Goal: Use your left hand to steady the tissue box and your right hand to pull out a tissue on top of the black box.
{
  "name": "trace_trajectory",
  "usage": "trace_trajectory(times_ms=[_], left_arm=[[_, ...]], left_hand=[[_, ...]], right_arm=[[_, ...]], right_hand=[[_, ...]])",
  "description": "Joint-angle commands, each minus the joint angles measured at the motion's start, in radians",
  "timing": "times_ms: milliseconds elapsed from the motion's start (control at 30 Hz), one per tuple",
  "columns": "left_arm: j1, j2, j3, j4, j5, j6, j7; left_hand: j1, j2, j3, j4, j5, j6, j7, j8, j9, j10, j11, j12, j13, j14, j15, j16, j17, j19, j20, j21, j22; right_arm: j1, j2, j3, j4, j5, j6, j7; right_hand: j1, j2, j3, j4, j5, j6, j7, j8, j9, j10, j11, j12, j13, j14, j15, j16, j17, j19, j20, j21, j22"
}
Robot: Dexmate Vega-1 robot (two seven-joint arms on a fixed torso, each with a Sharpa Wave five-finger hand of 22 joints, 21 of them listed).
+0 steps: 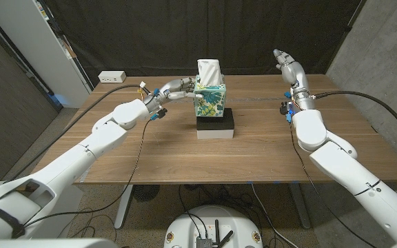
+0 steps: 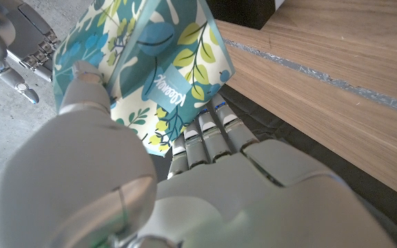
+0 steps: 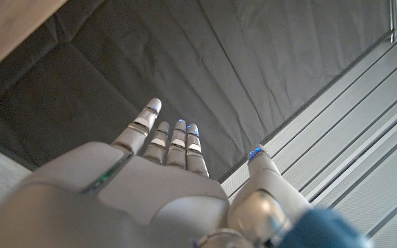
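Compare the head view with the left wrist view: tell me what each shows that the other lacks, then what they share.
Head view alone: the white tissue standing out of the top; the black box underneath; a white power strip.

Left wrist view alone: a printed label on the box's side, seen close.

Both: the left hand holding the tissue box, the raised, open right hand apart from it, and the wooden table.
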Motion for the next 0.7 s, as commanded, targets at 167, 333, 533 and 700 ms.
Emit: trace_trajectory(times_ms=[167, 333, 533, 700], left_arm=[[0.012, 0.010, -0.006, -0.014, -0.006, 0.001, 0.005], [0.018, 0.014, -0.008, -0.024, -0.002, 0.005, 0.012], [0.024, 0.016, -0.010, -0.033, -0.004, 0.008, 0.014], [0.027, 0.019, -0.011, -0.041, -0.001, 0.011, 0.018]], left_hand=[[0.002, 0.008, 0.011, 0.001, 0.006, 0.032, 0.033, 0.006, 0.005, 0.003, -0.007, -0.003, 0.005, -0.003, -0.028, -0.002, 0.001, -0.001, -0.006, 0.000, 0.004], [0.002, 0.008, 0.011, 0.001, 0.006, 0.031, 0.032, 0.006, 0.005, 0.002, -0.008, -0.004, 0.005, -0.003, -0.028, -0.002, 0.001, -0.001, -0.006, 0.000, 0.004], [0.003, 0.007, 0.012, 0.000, 0.006, 0.032, 0.031, 0.007, 0.005, 0.003, -0.006, -0.004, 0.006, -0.002, -0.029, -0.002, 0.001, 0.000, -0.007, 0.001, 0.004], [0.003, 0.007, 0.013, 0.000, 0.006, 0.031, 0.032, 0.007, 0.005, 0.003, -0.005, -0.004, 0.006, -0.002, -0.029, -0.002, 0.001, -0.001, -0.007, 0.000, 0.004]], right_arm=[[0.018, -0.084, -0.051, -0.059, -0.251, -0.114, 0.032], [0.023, -0.094, -0.065, -0.080, -0.309, -0.154, 0.044], [0.025, -0.107, -0.077, -0.102, -0.365, -0.196, 0.061], [0.025, -0.120, -0.090, -0.112, -0.428, -0.216, 0.060]], right_hand=[[0.026, -0.002, 0.006, -0.023, 0.009, 0.002, -0.017, 0.001, 0.003, 0.002, -0.018, -0.002, 0.001, -0.001, -0.019, -0.009, -0.005, -0.019, -0.006, -0.007, 0.003], [0.032, -0.004, 0.008, -0.030, 0.010, 0.005, -0.020, 0.003, 0.003, 0.003, -0.022, -0.002, 0.001, 0.000, -0.023, -0.010, -0.008, -0.020, -0.010, -0.006, 0.002], [0.046, -0.006, 0.014, -0.044, 0.014, 0.008, -0.025, 0.004, 0.004, 0.008, -0.029, 0.000, 0.001, 0.004, -0.025, -0.012, -0.014, -0.026, -0.010, -0.008, 0.002], [0.056, -0.007, 0.018, -0.054, 0.016, 0.016, -0.029, 0.007, 0.004, 0.014, -0.036, 0.002, 0.001, 0.009, -0.027, -0.012, -0.018, -0.029, -0.009, -0.007, 0.002]])
